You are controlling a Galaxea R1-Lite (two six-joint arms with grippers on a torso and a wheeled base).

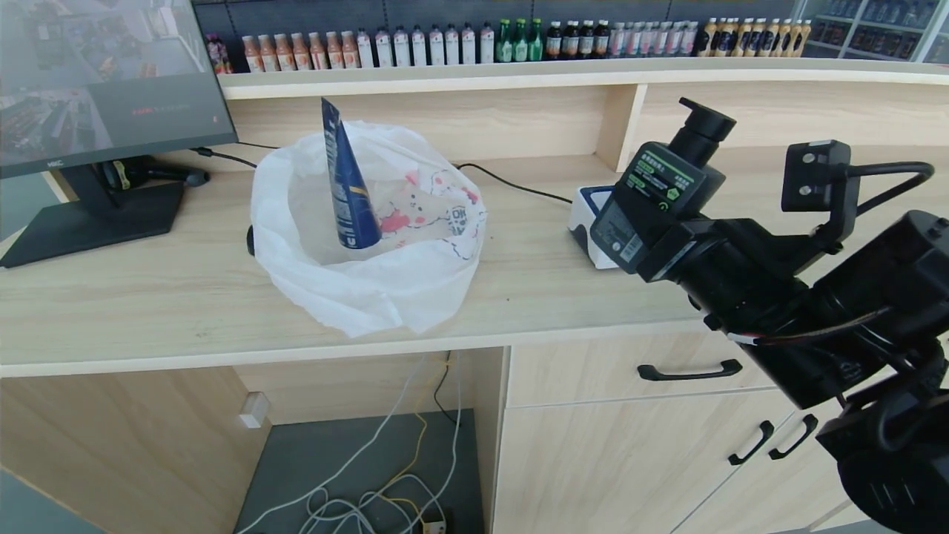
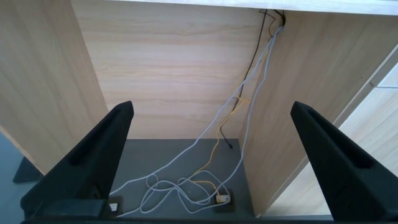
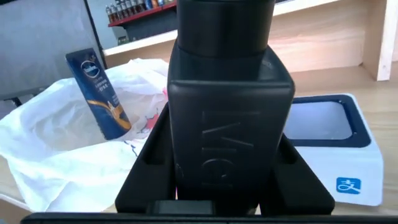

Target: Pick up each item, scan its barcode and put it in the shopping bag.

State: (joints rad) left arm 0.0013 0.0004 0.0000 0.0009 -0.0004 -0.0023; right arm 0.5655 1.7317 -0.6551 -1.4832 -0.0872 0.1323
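My right gripper (image 1: 678, 248) is shut on a black bottle (image 1: 660, 196) with a pump cap and green label, held tilted above the counter's front right. In the right wrist view the black bottle (image 3: 227, 118) sits between my fingers. Just behind it lies the white and blue barcode scanner (image 1: 589, 222), also seen as the scanner (image 3: 333, 146). The white shopping bag (image 1: 371, 222) stands open on the counter with a blue tube (image 1: 347, 182) upright inside; the same tube (image 3: 99, 93) shows inside the bag (image 3: 56, 155). My left gripper (image 2: 211, 162) hangs open below the counter, facing cables.
A monitor (image 1: 104, 81) on a black stand (image 1: 96, 219) occupies the counter's left, with a handheld scanner (image 1: 152, 172) behind it. Bottles (image 1: 474, 41) line the back shelf. Drawers with black handles (image 1: 689, 371) lie under the counter on the right. Cables (image 2: 193, 180) lie on the floor.
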